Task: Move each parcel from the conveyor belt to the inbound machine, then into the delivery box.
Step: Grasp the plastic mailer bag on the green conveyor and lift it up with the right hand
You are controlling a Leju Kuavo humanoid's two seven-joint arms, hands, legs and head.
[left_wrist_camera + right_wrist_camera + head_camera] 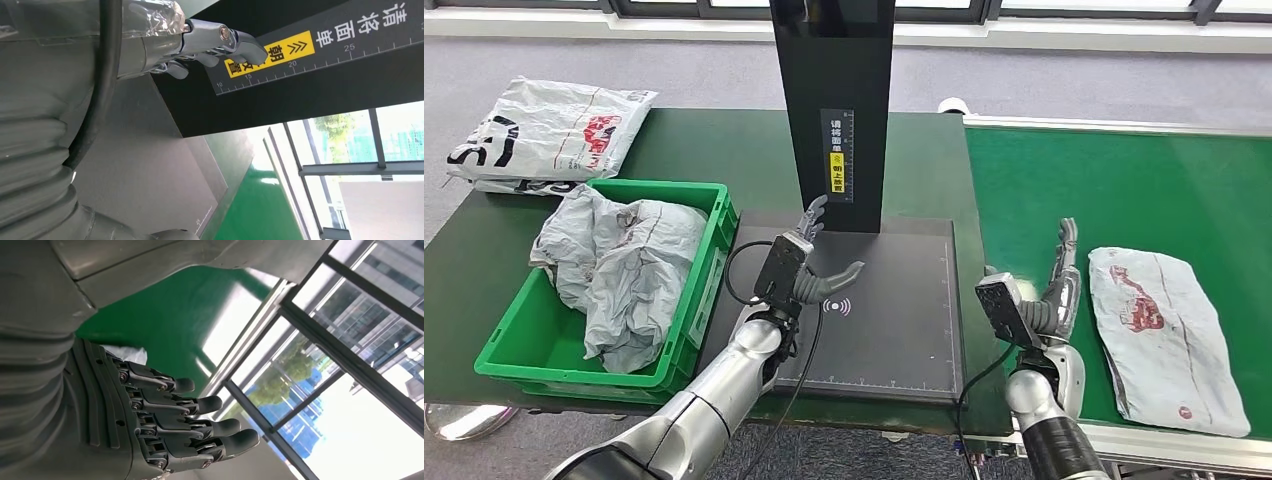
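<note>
Parcel in a grey plastic mailer with red print [1162, 330] lies flat on the green conveyor belt [1124, 180], just beside the right hand [1054, 290].

That right hand holds nothing, its fingers [200, 422] straight and slightly apart, standing at the belt's near edge. Over the black scanning plate of the inbound machine [894, 310], the left hand [809, 255] is also spread and holds nothing, fingertips [245, 45] near the black upright post [839, 110] with its yellow label. Crumpled grey mailers [619, 265] fill the green plastic delivery box [689, 330] on the dark bench [484, 260]; a white printed bag [549, 130] lies behind it.
</note>
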